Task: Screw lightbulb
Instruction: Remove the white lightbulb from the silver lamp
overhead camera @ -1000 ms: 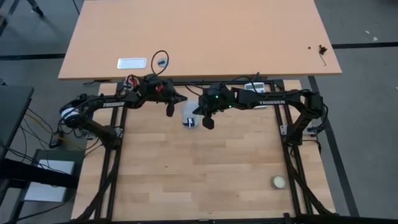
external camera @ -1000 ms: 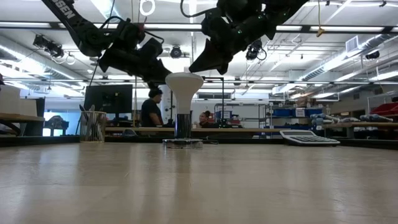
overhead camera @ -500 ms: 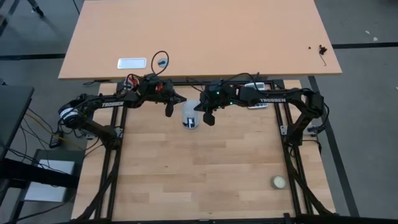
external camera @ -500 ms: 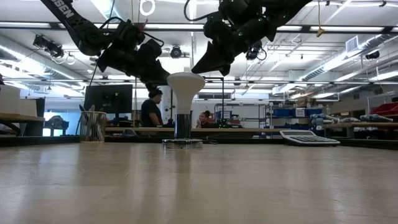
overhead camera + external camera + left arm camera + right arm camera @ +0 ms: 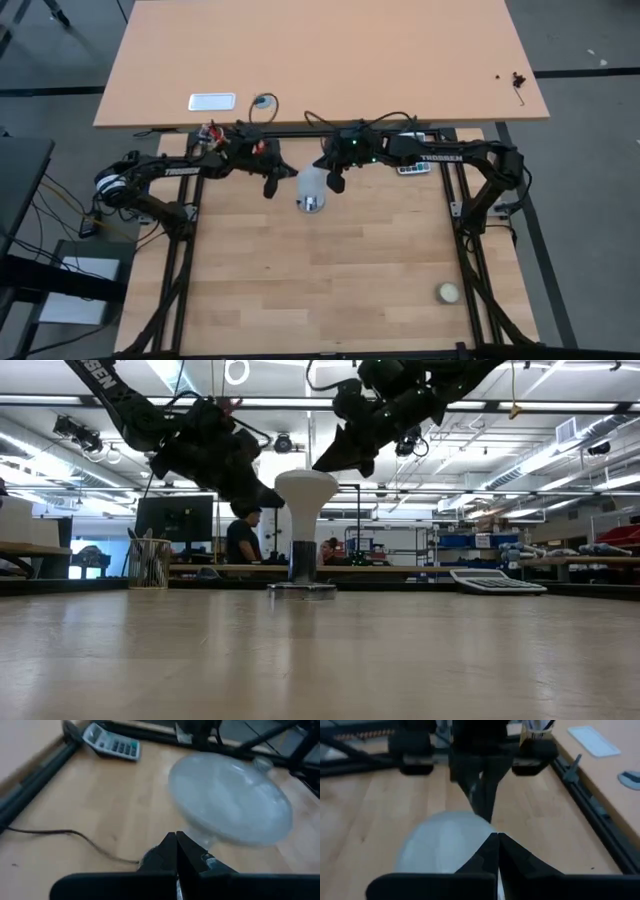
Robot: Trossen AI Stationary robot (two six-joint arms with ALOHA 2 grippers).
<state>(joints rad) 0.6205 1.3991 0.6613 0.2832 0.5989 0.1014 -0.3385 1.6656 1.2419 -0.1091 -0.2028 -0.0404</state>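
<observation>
Right gripper [image 5: 336, 184] sweeps along the lightbulb [image 5: 305, 488], both grippers clenched empty, leaving it upright in its socket [image 5: 301, 590] — apparently seated.

Cream-white ball [image 5: 448, 292] at lower right of the wooden counter [image 5: 320, 270]; calculator [image 5: 111, 741] at its upper edge; pen cup [image 5: 148, 563] at left; two seated persons [image 5: 240, 540] mid-frame behind.
</observation>
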